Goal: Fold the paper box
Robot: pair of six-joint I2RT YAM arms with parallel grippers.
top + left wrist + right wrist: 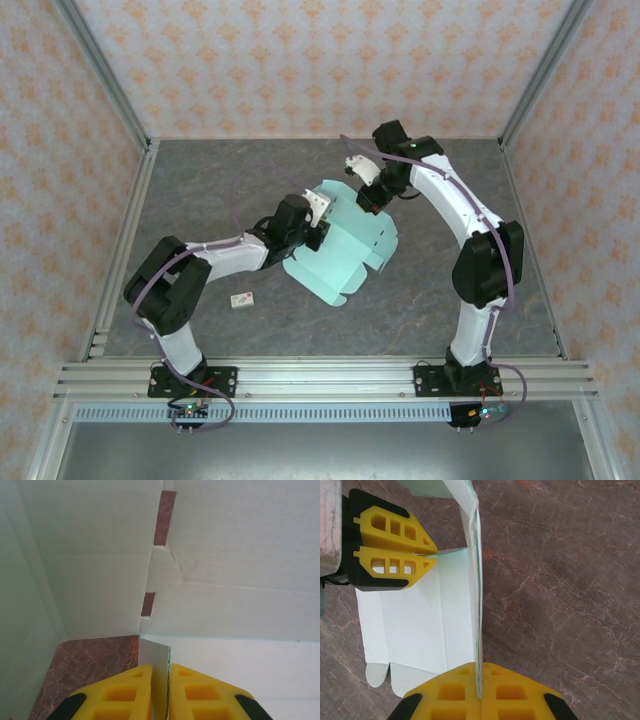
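Mint-blue cardboard, the paper box (345, 255), is lying partly unfolded around the middle of the grey marbled desk (220, 190), between the two arms. The left tool (318, 225) is pinching a thin upright flap at the sheet's left side, its yellow fingers (125, 695) pressing on the flap's edge. The right tool (372, 198) is gripping the far side, its pads (510, 690) clamping flat on a raised panel. A small white tag (240, 298) is sitting near left, apart from the sheet.
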